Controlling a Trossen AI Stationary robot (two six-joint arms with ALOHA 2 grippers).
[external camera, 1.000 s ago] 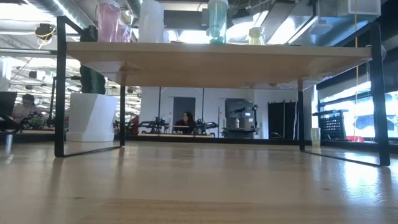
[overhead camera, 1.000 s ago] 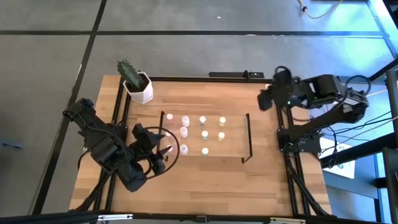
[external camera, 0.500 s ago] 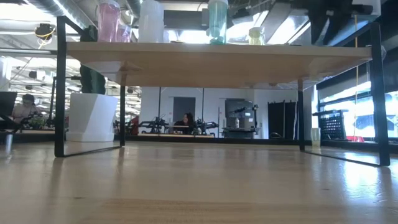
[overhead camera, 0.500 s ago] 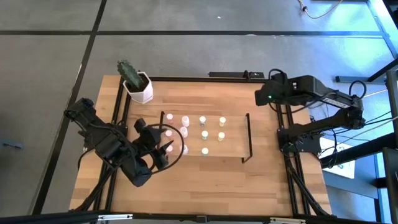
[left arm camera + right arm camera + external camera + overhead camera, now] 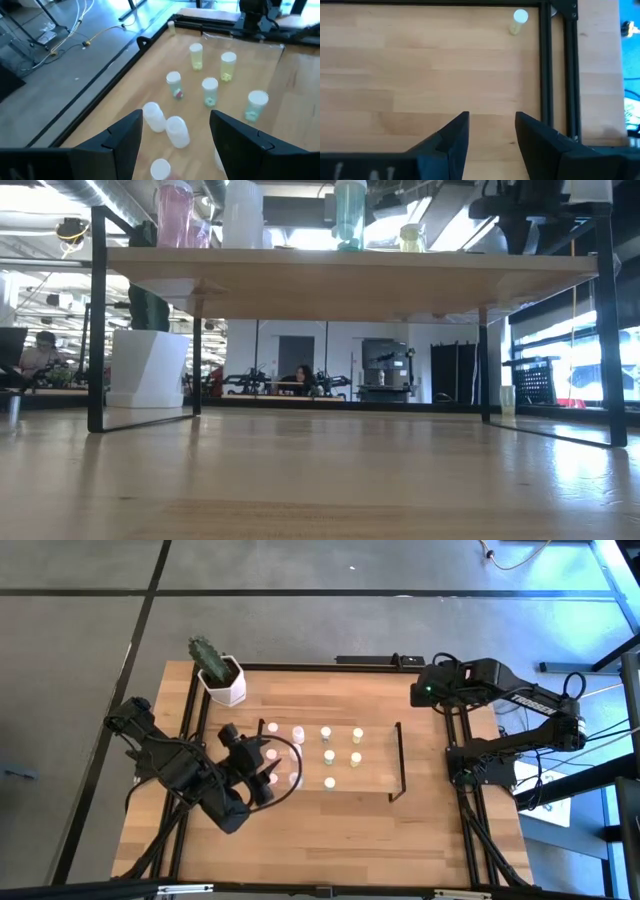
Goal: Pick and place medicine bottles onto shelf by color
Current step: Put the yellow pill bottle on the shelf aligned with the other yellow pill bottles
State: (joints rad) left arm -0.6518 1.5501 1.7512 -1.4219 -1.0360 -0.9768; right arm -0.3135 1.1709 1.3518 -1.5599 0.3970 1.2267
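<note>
The light-wood shelf (image 5: 378, 772) with black end frames stands mid-table. Small pale-capped bottles stand on it in columns: pink (image 5: 297, 732) at the left, pale green (image 5: 325, 733) in the middle, yellow (image 5: 358, 734) at the right. My left gripper (image 5: 265, 768) is open above the shelf's left end. In the left wrist view, pink bottles (image 5: 176, 131) stand in front of and between its fingers (image 5: 175, 145), untouched as far as shows. My right gripper (image 5: 492, 130) is open and empty above the table's far right corner. A yellow bottle (image 5: 518, 19) rests on the tabletop there.
A white hexagonal pot with a cactus (image 5: 222, 680) stands at the far left corner. A black bar (image 5: 380, 661) lies along the far edge. Black frame rails (image 5: 546, 65) run along the table's right side. Bare tabletop (image 5: 330, 840) lies near the front edge.
My left gripper has shifted only a little toward the far edge, still at the shelf's left end. My right arm has turned and come lower over the table's far right corner and now shows at the top right of the low view.
</note>
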